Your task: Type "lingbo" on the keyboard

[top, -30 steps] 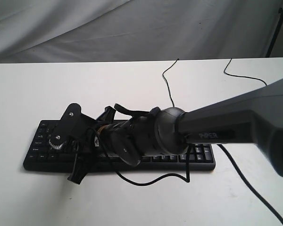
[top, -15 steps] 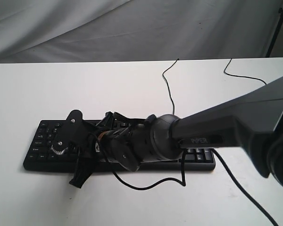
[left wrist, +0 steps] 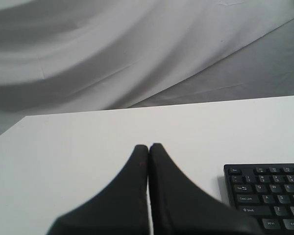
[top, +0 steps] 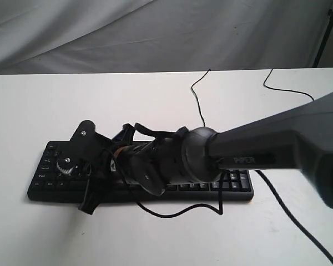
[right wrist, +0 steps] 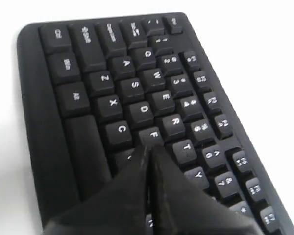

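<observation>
The black keyboard [top: 233,185] lies across the white table, its letter keys mostly hidden under my right arm. That arm reaches across the middle to the keyboard's left half. The right gripper [top: 91,180] is shut with nothing in it. In the right wrist view the right gripper [right wrist: 149,149] has its tips just below the F key [right wrist: 152,134] of the keyboard [right wrist: 88,73]; I cannot tell whether they touch. My left gripper [left wrist: 148,146] is shut and empty over bare table, left of the keyboard's end [left wrist: 269,196]. It does not show in the exterior view.
A thin black cable [top: 197,94] runs from the keyboard toward the table's back edge. Another cable [top: 288,88] lies at the back right. A loop of the arm's cable [top: 177,213] hangs in front of the keyboard. Grey cloth [top: 155,33] hangs behind.
Half a second ago the right gripper and wrist sat lower over the keys; now they have risen back to where they were one second ago.
</observation>
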Robot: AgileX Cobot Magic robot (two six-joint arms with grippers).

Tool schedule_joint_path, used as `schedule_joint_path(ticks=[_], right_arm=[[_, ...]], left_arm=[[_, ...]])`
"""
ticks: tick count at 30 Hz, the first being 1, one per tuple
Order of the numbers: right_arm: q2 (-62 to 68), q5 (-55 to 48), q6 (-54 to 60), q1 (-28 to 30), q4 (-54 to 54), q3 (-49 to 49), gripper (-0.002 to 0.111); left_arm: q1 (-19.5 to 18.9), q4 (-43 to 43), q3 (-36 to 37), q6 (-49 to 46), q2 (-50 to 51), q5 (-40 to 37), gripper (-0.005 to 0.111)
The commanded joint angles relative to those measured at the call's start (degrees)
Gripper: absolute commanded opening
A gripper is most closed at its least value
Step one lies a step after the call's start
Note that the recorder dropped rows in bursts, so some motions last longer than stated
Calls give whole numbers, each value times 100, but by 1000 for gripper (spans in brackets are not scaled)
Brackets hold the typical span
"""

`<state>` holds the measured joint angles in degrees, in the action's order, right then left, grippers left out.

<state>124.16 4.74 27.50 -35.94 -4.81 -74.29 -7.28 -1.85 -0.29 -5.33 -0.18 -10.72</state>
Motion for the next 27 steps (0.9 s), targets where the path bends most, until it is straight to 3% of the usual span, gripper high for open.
schedule_joint_path(ticks=[1,18,27], right_arm=[[-253,-125,53,60,-49,23,0],[-321,-423,117,658,-29,37,0],[-321,-101,232,745,-29,382,0]], left_arm=[[22,3,29,16,18,24,1],[22,3,29,16,18,24,1],[22,3,29,16,18,24,1]])
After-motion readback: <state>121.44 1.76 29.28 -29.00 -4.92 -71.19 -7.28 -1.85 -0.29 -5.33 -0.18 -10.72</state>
